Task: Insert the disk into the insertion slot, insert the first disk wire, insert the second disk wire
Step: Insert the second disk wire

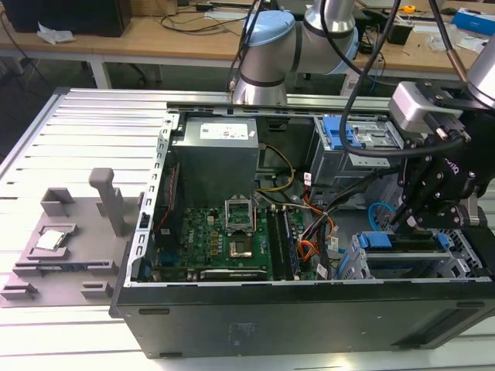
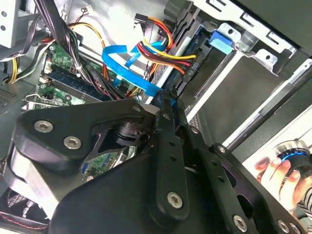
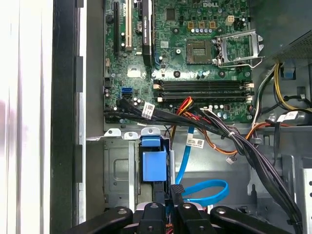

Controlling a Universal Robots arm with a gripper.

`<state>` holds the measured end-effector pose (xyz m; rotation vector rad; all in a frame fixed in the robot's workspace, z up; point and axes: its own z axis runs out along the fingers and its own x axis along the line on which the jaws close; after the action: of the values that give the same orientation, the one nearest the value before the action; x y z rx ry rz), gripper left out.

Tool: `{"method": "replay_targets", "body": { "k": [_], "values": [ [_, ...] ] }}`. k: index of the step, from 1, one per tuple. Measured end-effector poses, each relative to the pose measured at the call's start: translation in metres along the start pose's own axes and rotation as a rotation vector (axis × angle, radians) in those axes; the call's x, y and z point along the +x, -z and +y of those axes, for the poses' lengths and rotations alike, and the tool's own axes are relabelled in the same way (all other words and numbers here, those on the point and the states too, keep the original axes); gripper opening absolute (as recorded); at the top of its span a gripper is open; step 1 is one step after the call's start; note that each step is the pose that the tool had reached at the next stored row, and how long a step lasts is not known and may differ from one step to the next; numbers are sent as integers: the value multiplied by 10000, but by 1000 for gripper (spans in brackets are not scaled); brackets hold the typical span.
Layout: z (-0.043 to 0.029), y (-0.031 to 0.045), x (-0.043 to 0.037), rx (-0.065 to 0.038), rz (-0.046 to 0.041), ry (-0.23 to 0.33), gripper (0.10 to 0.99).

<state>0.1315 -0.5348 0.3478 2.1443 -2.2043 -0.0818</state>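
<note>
The disk (image 1: 408,241), edged by its blue carrier, sits inside the insertion slot (image 1: 410,269), a silver perforated cage at the case's front corner on the exterior view's right. My gripper (image 1: 400,220) hangs just above the cage's end. In both wrist views its fingers (image 3: 176,191) stand close together, shut on the end of a flat blue wire (image 3: 207,191) that loops beside them. The same blue wire (image 2: 129,68) runs up to my gripper (image 2: 165,100). The carrier's blue tab (image 3: 153,163) lies right ahead of the fingertips.
The open case holds a motherboard (image 1: 216,239), a power supply (image 1: 216,154) and a grey bay with a blue latch (image 1: 344,133). Black cable bundles (image 3: 195,122) and red, orange and yellow wires (image 2: 163,51) cross near the cage. A person's hand (image 2: 278,170) holds a device outside the case.
</note>
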Motion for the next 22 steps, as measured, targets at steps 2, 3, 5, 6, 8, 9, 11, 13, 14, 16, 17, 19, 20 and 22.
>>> {"method": "replay_targets", "body": {
  "k": [2,3,5,6,8,9,11,13,14,16,17,19,20,22],
  "values": [
    [-16,-2,2,-18,-3,1,165],
    [-24,-3,3,-27,-5,2,165],
    [-49,-8,5,-53,-7,2,165],
    [-56,-10,5,-62,-11,2,165],
    [-74,-14,7,-78,-12,3,165],
    [-83,-16,7,-87,-13,3,165],
    [-98,-19,8,-100,-12,3,165],
    [-108,-23,9,-111,-13,4,165],
    [-109,-26,11,-115,-14,3,165],
    [-113,-37,21,-123,-20,5,165],
    [-113,-41,25,-125,-24,5,165],
    [-115,-56,45,-128,-31,6,165],
    [-116,-58,55,-128,-33,7,165],
    [-116,-59,77,-128,-31,6,165]
  ]
}}
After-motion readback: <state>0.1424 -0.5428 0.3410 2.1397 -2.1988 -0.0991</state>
